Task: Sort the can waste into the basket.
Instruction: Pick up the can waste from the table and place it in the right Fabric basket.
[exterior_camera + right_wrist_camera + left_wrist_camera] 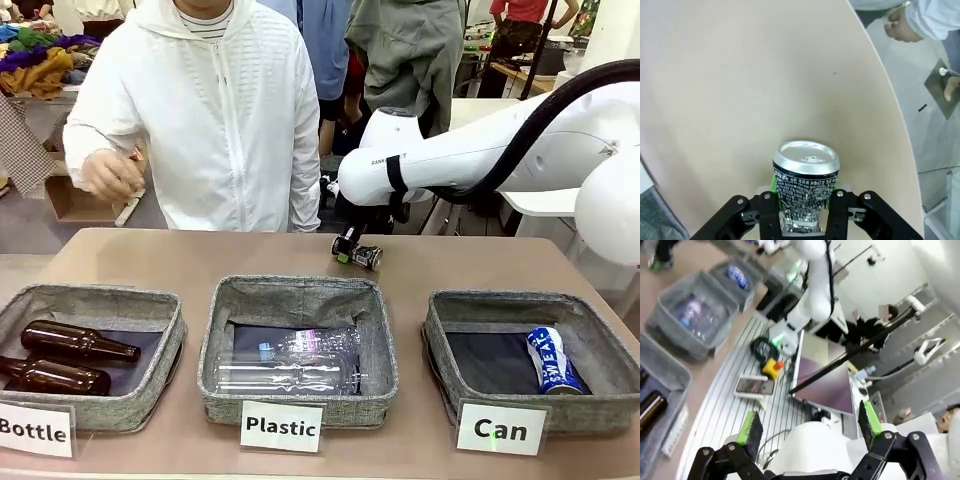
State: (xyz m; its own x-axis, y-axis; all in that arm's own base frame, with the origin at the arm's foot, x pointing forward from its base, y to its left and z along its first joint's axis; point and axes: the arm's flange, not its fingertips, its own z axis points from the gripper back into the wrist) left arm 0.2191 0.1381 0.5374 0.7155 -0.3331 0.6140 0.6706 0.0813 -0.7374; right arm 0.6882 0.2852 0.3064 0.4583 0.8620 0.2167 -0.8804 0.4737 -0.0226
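Observation:
My right gripper (pixel 356 250) is shut on the crushed dark can (pixel 367 257) with black-and-white print, low over the table's far side near the middle. In the right wrist view the can (pixel 805 192) sits between the fingers (pixel 773 183), its silver top facing the camera. The blue and white "SWEAT" can (pixel 552 360) lies in the grey basket signed "Can" (pixel 440 325) at the front right. The left wrist view shows my left gripper (pixel 810 422) open and holding nothing, away from the table, with the basket (pixel 722 270) and the blue can (pixel 737 277) far off.
The "Plastic" basket (pixel 225 390) in the front middle holds a clear bottle (pixel 290 365). The "Bottle" basket (pixel 165 350) at the front left holds two brown bottles (pixel 75 342). A person in a white jacket (pixel 230 120) stands at the far side, one hand (pixel 110 175) raised.

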